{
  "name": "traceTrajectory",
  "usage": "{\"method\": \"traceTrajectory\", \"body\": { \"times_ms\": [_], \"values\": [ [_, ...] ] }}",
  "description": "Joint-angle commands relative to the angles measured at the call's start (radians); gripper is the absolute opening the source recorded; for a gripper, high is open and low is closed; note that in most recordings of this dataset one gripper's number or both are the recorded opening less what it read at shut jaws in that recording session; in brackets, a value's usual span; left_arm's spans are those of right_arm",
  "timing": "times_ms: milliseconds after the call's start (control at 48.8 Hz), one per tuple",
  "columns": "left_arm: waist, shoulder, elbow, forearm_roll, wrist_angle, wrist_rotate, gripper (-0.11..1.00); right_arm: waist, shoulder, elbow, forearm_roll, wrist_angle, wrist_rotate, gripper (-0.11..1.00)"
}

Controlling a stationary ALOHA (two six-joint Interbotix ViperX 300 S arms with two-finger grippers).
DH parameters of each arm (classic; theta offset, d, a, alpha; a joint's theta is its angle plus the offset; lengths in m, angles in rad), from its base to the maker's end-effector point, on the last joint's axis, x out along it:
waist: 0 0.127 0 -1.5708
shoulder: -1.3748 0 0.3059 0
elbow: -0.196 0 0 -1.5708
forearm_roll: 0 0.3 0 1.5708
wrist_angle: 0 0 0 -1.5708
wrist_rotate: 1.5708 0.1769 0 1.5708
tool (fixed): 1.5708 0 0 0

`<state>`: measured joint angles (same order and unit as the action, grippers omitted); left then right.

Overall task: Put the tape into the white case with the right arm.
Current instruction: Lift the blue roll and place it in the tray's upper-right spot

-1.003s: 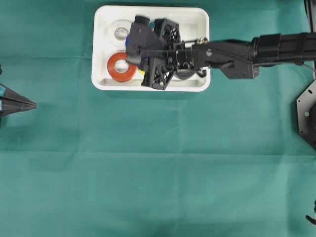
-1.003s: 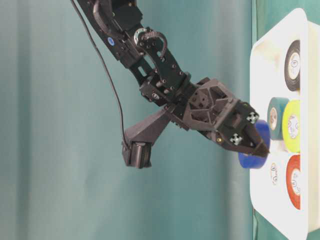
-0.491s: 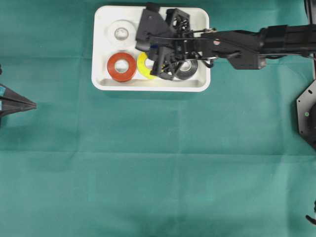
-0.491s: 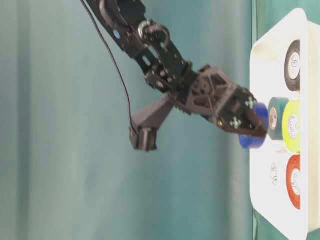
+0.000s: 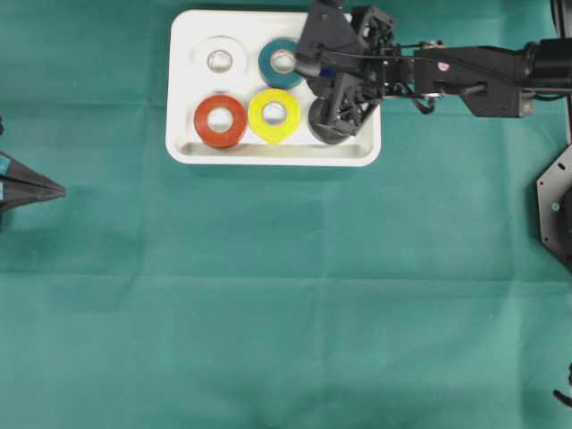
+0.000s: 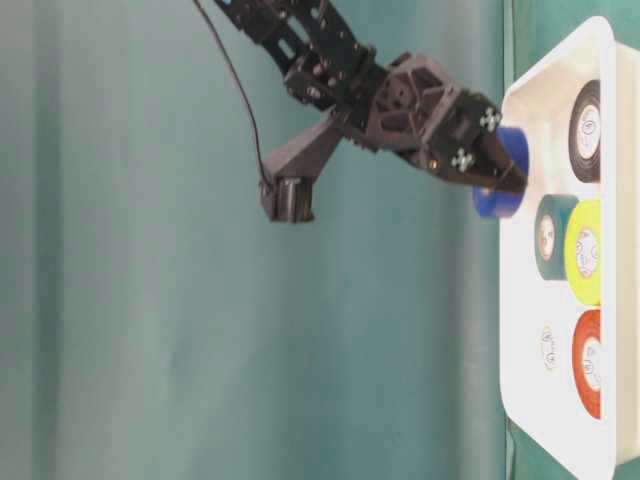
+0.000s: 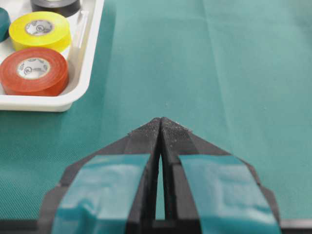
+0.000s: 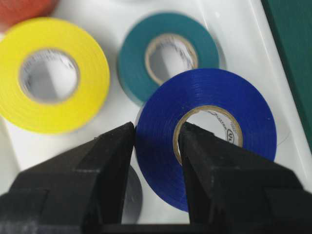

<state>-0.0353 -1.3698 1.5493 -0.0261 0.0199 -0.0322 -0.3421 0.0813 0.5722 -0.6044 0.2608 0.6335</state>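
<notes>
Blue tape (image 8: 207, 134) sits pinched in the right gripper (image 8: 156, 146): one black finger (image 8: 109, 161) presses the outside of the roll's wall, the other goes through the cardboard core, the jaws narrow on that one wall. From the table-level view the roll (image 6: 503, 170) hangs clear above the white case (image 6: 525, 330), its flat face turned toward the tray floor, so its axis points down at the case; the right arm (image 6: 340, 70) slopes in from above. It is a glossy, deep blue ring with a pale printed core.

Under it, the wrist view shows a teal roll (image 8: 168, 53) and a yellow roll (image 8: 51, 75) lying flat. Looking straight down, the arm (image 5: 474, 71) hides almost all of the blue roll, yet that view alone shows the whole tray (image 5: 183, 89) with the orange roll (image 5: 220, 121) and a white roll (image 5: 219, 59); a black roll (image 5: 326, 125) is half covered.

Off to the side, the left gripper (image 7: 161, 124) rests over the green tabletop (image 7: 234, 73), its teal-marked jaws pressed together on nothing.
</notes>
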Motion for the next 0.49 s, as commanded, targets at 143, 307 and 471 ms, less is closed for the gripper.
{"method": "traceTrajectory", "body": {
  "times_ms": [143, 307, 471],
  "values": [
    [0.0, 0.009, -0.012, 0.0, -0.011, 0.0, 0.0, -0.015, -0.038, 0.014, -0.003, -0.008, 0.008, 0.01],
    [0.002, 0.009, -0.012, 0.0, -0.011, -0.002, 0.0, -0.015, -0.037, 0.011, -0.002, -0.008, 0.011, 0.01],
    [0.0, 0.009, -0.011, 0.0, -0.011, -0.002, 0.0, -0.017, -0.038, 0.006, 0.0, -0.008, 0.015, 0.01]
  ]
}}
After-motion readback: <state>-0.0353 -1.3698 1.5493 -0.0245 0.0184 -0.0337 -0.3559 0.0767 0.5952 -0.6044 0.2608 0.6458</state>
